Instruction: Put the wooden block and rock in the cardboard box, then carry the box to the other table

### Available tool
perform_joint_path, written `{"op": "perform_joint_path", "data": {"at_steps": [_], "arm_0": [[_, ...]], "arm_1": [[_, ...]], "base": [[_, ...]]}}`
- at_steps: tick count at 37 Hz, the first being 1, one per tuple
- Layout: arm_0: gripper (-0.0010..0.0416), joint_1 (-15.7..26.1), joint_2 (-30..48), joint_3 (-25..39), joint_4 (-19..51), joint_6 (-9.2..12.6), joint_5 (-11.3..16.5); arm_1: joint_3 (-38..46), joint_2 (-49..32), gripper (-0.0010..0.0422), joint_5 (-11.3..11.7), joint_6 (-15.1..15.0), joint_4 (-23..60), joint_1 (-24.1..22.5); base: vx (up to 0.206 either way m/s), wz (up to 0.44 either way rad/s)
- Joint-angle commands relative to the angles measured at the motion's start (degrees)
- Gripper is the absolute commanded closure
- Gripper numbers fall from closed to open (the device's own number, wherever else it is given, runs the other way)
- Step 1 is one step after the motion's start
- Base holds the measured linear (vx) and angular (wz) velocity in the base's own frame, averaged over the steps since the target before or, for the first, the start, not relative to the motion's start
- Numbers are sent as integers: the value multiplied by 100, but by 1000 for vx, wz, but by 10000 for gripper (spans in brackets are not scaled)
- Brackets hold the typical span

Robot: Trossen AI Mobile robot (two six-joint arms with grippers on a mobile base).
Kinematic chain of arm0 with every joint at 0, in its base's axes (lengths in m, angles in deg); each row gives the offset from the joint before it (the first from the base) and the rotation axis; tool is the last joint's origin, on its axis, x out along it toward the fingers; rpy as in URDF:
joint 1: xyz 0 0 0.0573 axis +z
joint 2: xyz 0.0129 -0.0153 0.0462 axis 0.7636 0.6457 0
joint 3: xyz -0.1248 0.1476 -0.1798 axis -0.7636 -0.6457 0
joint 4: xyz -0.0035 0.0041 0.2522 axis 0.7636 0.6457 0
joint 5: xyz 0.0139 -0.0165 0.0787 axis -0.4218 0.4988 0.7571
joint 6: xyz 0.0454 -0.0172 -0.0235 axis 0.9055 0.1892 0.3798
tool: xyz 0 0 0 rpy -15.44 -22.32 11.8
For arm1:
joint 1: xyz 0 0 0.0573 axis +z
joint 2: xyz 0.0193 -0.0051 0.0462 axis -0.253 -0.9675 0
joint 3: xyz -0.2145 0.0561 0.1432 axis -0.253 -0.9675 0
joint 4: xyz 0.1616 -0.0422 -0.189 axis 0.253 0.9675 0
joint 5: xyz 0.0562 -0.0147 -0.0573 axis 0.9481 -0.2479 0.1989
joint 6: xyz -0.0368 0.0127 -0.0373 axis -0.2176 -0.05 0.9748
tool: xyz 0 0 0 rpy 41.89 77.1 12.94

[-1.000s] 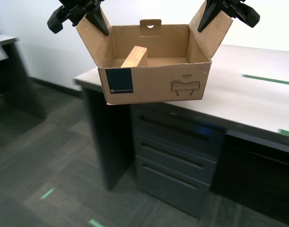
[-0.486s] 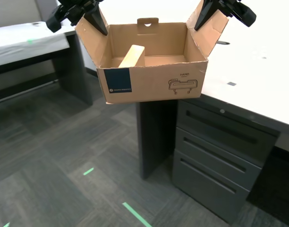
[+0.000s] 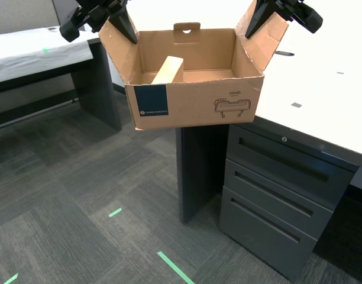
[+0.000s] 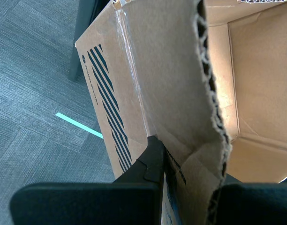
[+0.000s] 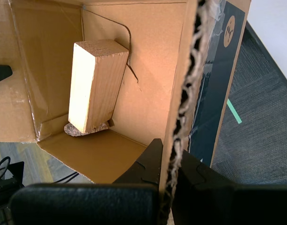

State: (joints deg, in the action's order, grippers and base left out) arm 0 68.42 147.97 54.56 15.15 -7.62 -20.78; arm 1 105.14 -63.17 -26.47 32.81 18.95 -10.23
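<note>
In the exterior view you see the cardboard box (image 3: 193, 103) hanging in the air in the upper middle of the frame, touching neither table. My first gripper (image 3: 119, 21) pinches the side flap at the upper left, and my second gripper (image 3: 258, 21) pinches the opposite flap at the upper right. The wooden block (image 3: 169, 70) lies tilted inside the box, toward its left half. The rock cannot be seen from here. The other table (image 3: 27, 56), with its white cover and a green mark, stands at the upper left, well apart from the box. A smooth white table (image 3: 323, 89) with grey drawers (image 3: 275, 195) fills the right side, and a green tape strip (image 3: 175, 267) lies on the carpet at the bottom.

In the second wrist view you see my second gripper (image 4: 190, 180) pressed onto the corrugated edge of the cardboard box (image 4: 167, 70), one finger on each face of the flap. Blue stripes run down the outer wall. Carpet and green tape (image 4: 78, 124) show beyond it.

In the first wrist view my first gripper (image 5: 169, 173) clamps the other flap of the cardboard box (image 5: 181, 93) the same way. Inside, the wooden block (image 5: 94, 86) leans with its lower end resting on the rock (image 5: 80, 130), which sits in a bottom corner of the box.
</note>
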Motion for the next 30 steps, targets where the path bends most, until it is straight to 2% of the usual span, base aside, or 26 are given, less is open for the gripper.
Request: {"op": "perform_joint_path", "data": {"at_steps": [1, 12, 17, 30], "arm_0": [[406, 22, -4, 9, -81, 2, 245], [406, 22, -4, 9, -81, 4, 245], [406, 22, -4, 9, -83, 0, 245], [406, 22, -4, 9, -39, -2, 245]], "arm_1": [[15, 7, 413, -315, 83, -98, -35], [15, 7, 413, -315, 96, -98, -39], [15, 9, 413, -317, 511, -87, -44], [15, 72, 413, -315, 817, -37, -229]], "base": [[7, -66], [2, -19], [38, -12], [121, -45]]}}
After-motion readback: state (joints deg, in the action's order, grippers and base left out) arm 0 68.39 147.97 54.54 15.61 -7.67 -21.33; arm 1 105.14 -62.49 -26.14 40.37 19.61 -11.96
